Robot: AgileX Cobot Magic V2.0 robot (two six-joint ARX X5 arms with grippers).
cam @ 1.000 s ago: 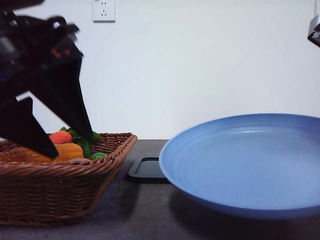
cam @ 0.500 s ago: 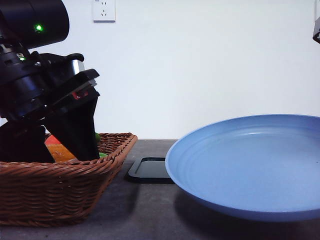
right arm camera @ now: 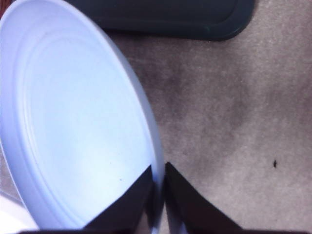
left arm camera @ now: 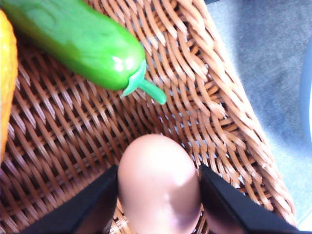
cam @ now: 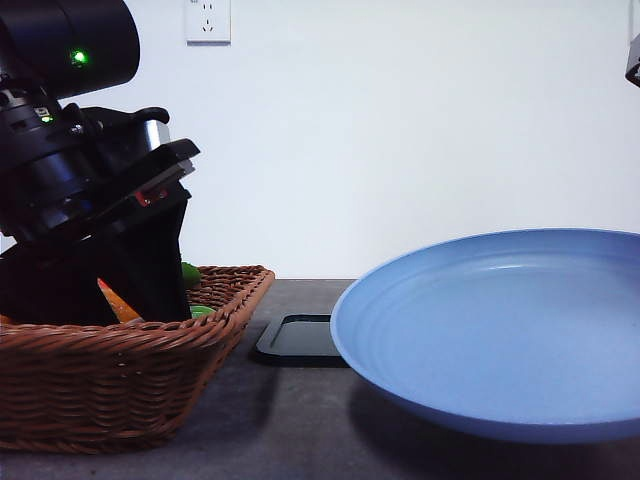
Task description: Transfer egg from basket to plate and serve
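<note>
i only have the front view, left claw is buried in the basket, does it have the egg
Observer: The left wrist view shows the egg sitting between the left claw's fingers, on the basket floor.
Operator: anything crowding it
Observer: A green pepper lies apart from it, stem tip pointing toward the egg.
Operator: and the plate, who's holding it
Observer: The right claw is pinched on the plate rim, above the grey table.

The left arm point(cam: 70, 150), upper left of the front frame, is glossy black: a rounded housing with a green light, a small red marking, silver trim, and flat matte-black wedge fingers point(left arm camera: 92, 209).
</note>
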